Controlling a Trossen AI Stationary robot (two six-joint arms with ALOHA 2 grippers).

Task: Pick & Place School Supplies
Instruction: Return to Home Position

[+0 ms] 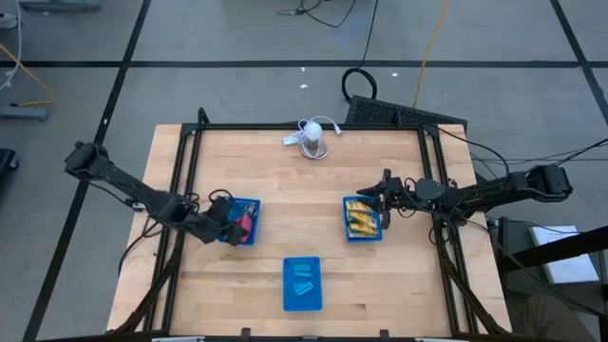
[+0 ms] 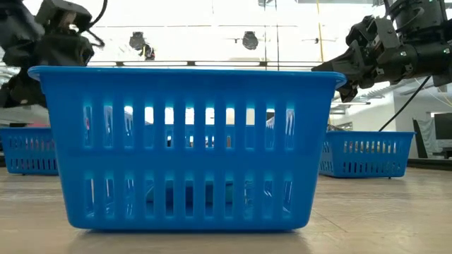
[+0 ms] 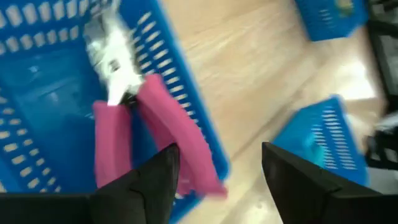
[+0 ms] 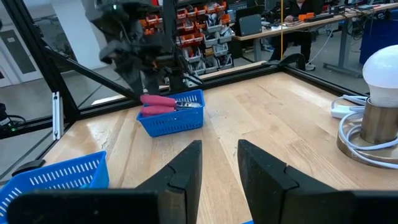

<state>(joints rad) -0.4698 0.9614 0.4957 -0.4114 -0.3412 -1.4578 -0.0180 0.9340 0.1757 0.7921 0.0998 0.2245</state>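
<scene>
On the left half of the wooden table (image 1: 285, 171), inside a slotted blue plastic bin (image 1: 249, 204), lies the pink-handled metal hole puncher (image 3: 149, 118). Its long axis runs nearly flat. The shiny metal head sits deep in the bin and the two pink handles lie side by side, ends over the rim, pointing toward the left end effector (image 3: 219, 152). That end effector hovers close, fingers apart and empty. The right end effector (image 4: 219, 144), mostly closed and empty, hangs beside the yellow-orange little boxes (image 1: 362, 220).

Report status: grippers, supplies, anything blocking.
Left gripper open, over left bin. Right gripper mostly closed, by right bin. Pink-handled tool in left bin. Nothing blocking.
</scene>
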